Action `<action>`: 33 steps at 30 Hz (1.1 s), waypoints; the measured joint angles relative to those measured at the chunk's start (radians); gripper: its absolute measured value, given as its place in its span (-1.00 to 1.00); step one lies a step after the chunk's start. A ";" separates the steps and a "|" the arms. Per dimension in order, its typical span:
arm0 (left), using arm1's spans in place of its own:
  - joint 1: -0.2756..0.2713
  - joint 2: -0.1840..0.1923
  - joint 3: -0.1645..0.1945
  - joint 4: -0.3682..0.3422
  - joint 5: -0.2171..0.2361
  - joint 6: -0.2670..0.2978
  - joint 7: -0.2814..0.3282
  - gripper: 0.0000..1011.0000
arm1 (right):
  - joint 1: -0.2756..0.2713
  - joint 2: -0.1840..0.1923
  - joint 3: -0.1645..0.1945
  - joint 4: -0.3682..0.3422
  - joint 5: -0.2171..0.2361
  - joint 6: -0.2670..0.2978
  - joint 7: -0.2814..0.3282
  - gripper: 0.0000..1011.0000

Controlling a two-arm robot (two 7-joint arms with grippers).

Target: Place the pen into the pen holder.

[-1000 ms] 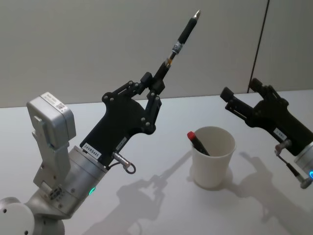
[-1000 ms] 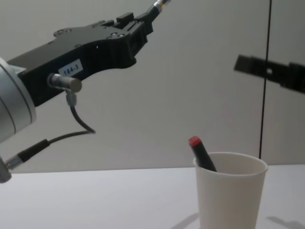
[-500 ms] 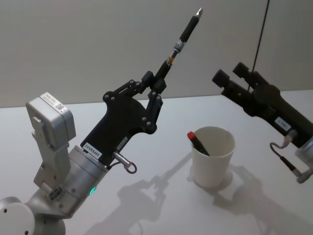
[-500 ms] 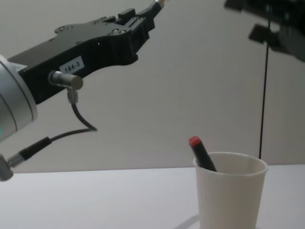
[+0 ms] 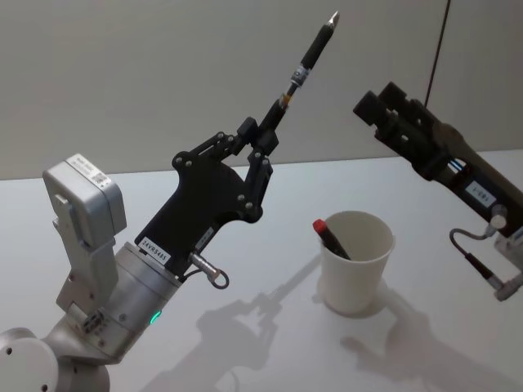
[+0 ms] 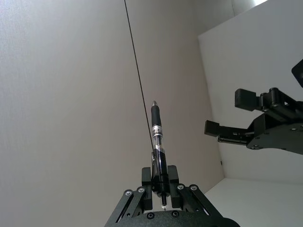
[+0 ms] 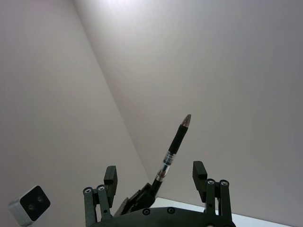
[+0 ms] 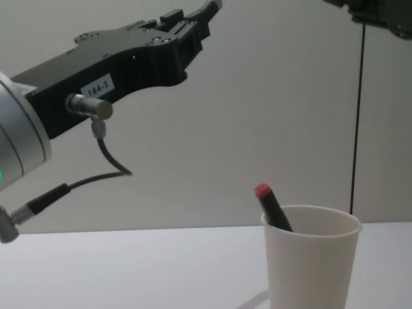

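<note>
My left gripper (image 5: 260, 145) is raised above the white table and shut on the lower end of a black pen (image 5: 304, 65), which points up and to the right with its tip on top. In the left wrist view the pen (image 6: 157, 142) stands straight out of that gripper (image 6: 160, 184). The pen holder (image 5: 357, 261), a white paper cup, stands upright on the table below and to the right, seen also in the chest view (image 8: 313, 257). My right gripper (image 5: 382, 100) hovers open, high above the cup, right of the pen tip and apart from it.
A red-capped black marker (image 5: 330, 237) leans inside the cup against its left rim. The white table (image 5: 245, 351) has bare surface around the cup. A grey wall with a dark vertical seam (image 5: 437, 49) stands behind.
My right gripper has risen further above the table and tilted upward, now level with the pen's upper half. The left gripper and pen have barely moved.
</note>
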 joint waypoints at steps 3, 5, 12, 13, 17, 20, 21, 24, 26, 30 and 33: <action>0.000 0.000 0.000 0.000 0.000 0.000 0.000 -0.61 | 0.001 0.000 0.000 -0.003 0.013 0.004 0.006 0.98; 0.000 0.000 0.000 0.000 0.000 0.000 -0.001 -0.61 | 0.002 0.000 -0.001 -0.005 0.019 0.006 0.010 0.98; 0.000 0.000 0.000 0.000 0.000 -0.001 -0.001 -0.61 | 0.005 0.001 -0.003 -0.006 0.028 0.006 0.012 0.98; 0.000 0.000 0.000 0.000 0.000 -0.001 -0.001 -0.61 | 0.006 0.001 -0.004 -0.006 0.028 0.005 0.011 0.98; 0.000 0.000 0.000 0.000 0.000 -0.001 -0.001 -0.61 | 0.010 -0.002 -0.008 0.001 0.036 0.000 0.010 0.98; 0.000 0.000 0.000 0.000 0.000 -0.001 -0.001 -0.61 | 0.016 -0.012 -0.013 0.017 0.051 -0.010 0.012 0.98; 0.000 0.000 0.000 0.000 0.000 -0.001 -0.001 -0.61 | 0.017 -0.015 -0.014 0.021 0.055 -0.012 0.012 0.98; 0.000 0.000 0.000 0.000 0.000 -0.001 -0.001 -0.61 | 0.022 -0.024 -0.019 0.036 0.067 -0.018 0.012 0.98; 0.000 0.000 0.000 0.000 0.000 -0.001 -0.001 -0.61 | 0.027 -0.032 -0.024 0.047 0.075 -0.022 0.007 0.98; 0.000 0.000 0.000 0.000 0.000 -0.001 -0.001 -0.61 | 0.034 -0.043 -0.030 0.063 0.084 -0.024 -0.001 0.98; 0.000 0.000 0.000 0.000 0.000 -0.001 -0.001 -0.61 | 0.043 -0.055 -0.037 0.079 0.089 -0.025 -0.009 0.98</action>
